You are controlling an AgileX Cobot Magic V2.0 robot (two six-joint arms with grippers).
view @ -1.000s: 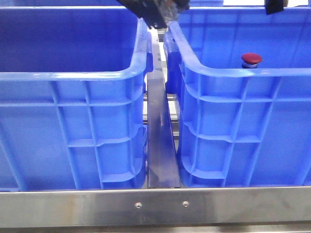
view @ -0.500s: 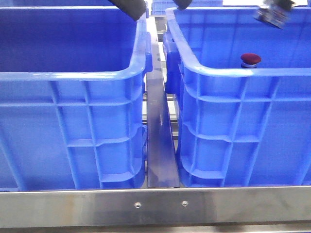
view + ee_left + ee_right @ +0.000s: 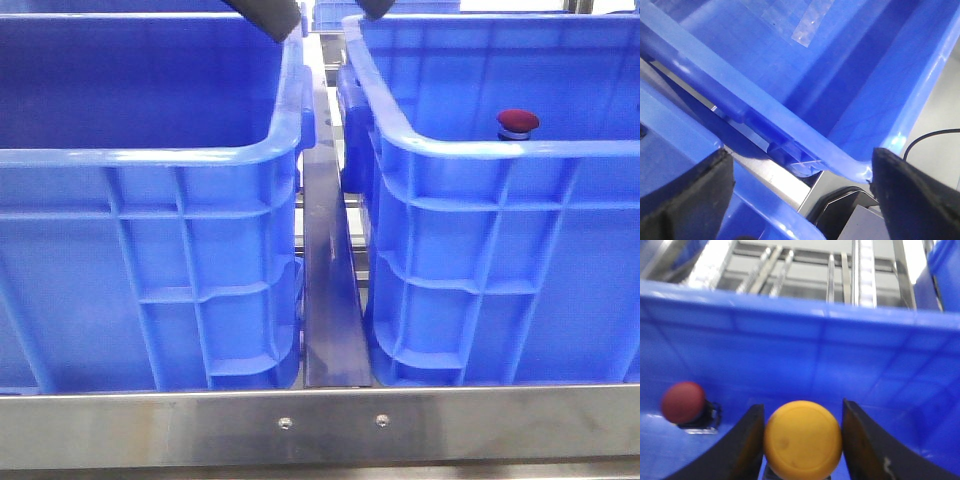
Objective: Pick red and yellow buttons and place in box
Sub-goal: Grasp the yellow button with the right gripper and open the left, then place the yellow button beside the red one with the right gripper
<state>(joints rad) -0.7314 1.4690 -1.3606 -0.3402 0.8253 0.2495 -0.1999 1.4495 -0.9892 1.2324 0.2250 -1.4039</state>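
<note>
The yellow button (image 3: 803, 439) sits between the two black fingers of my right gripper (image 3: 802, 406), which is shut on its cap, inside the right-hand blue crate (image 3: 840, 355). The red button (image 3: 683, 402) stands on that crate's floor just beside it, and its dark red cap shows over the near rim in the front view (image 3: 518, 121). My right gripper is out of the front view. My left gripper (image 3: 800, 165) is open and empty above the gap between the two crates; its dark fingertips (image 3: 268, 14) show at the top of the front view.
A second large blue crate (image 3: 150, 155) stands on the left, its visible inside bare. A metal rail (image 3: 328, 300) runs between the two crates. A steel bar (image 3: 320, 425) crosses the front. Metal racking (image 3: 840, 270) lies beyond the right crate.
My left arm has pulled back to the top edge of the front view. My right gripper showed at the top right half a second ago and is now out of that view.
</note>
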